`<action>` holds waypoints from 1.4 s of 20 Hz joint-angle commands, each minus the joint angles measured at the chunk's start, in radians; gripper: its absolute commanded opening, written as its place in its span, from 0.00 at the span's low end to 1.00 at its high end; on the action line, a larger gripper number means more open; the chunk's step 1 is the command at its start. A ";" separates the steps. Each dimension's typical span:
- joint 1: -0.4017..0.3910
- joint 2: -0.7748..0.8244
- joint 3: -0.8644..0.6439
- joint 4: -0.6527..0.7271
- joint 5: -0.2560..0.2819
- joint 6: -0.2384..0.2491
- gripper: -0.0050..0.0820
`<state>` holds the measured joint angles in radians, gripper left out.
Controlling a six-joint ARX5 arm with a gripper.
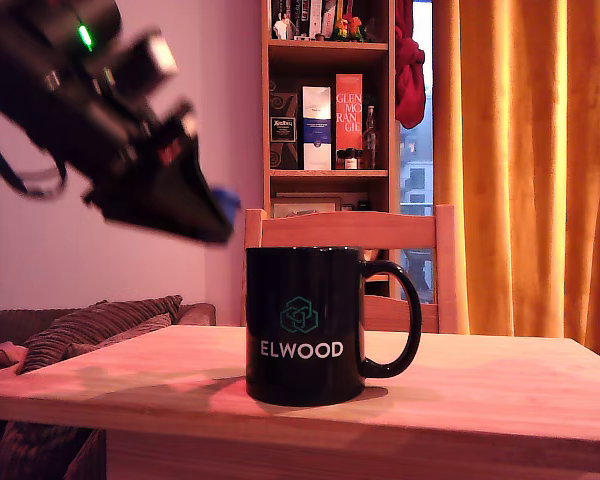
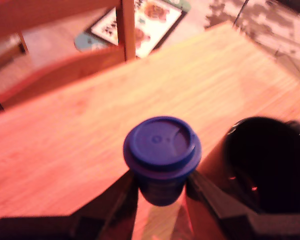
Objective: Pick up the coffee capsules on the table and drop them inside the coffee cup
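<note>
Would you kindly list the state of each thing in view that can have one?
Gripper: shut on the capsule, raised above the table.
Capsule: blue, held off the table, beside the mug.
Mug: upright on the table, mouth open; contents too dark to tell.

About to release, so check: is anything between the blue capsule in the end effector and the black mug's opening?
Nothing visible. The end effector grips the blue capsule in the air beside the coffee cup, whose mouth looks open and uncovered.
</note>
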<state>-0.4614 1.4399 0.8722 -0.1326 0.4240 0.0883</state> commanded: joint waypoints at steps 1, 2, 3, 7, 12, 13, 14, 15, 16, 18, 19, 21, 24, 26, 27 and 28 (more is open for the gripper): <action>0.001 -0.023 -0.013 -0.006 0.002 -0.001 0.20; 0.001 -0.034 -0.013 -0.009 0.002 -0.001 0.20; 0.001 -0.041 -0.013 -0.010 0.002 -0.001 0.20; -0.018 -0.047 -0.013 -0.005 0.002 0.000 0.20; -0.130 -0.047 -0.013 0.086 -0.006 -0.002 0.20; -0.151 -0.045 -0.013 0.098 -0.007 -0.002 0.20; -0.171 -0.045 -0.013 0.104 -0.006 -0.002 0.20; -0.189 -0.045 -0.013 0.107 -0.006 0.000 0.20; -0.205 -0.045 -0.013 0.110 -0.006 0.008 0.20; -0.230 -0.045 -0.013 0.109 -0.006 0.010 0.20; -0.237 -0.045 -0.013 0.107 -0.006 0.025 0.20; -0.242 -0.039 -0.013 0.100 -0.006 0.025 0.20; -0.242 -0.023 -0.013 0.069 -0.010 0.025 0.20; -0.242 -0.003 -0.013 0.069 -0.016 0.025 0.20; -0.242 0.013 -0.013 0.076 -0.023 0.025 0.20; -0.242 0.028 -0.013 0.082 -0.023 0.024 0.20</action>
<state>-0.7006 1.4330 0.8722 -0.0620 0.4007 0.1089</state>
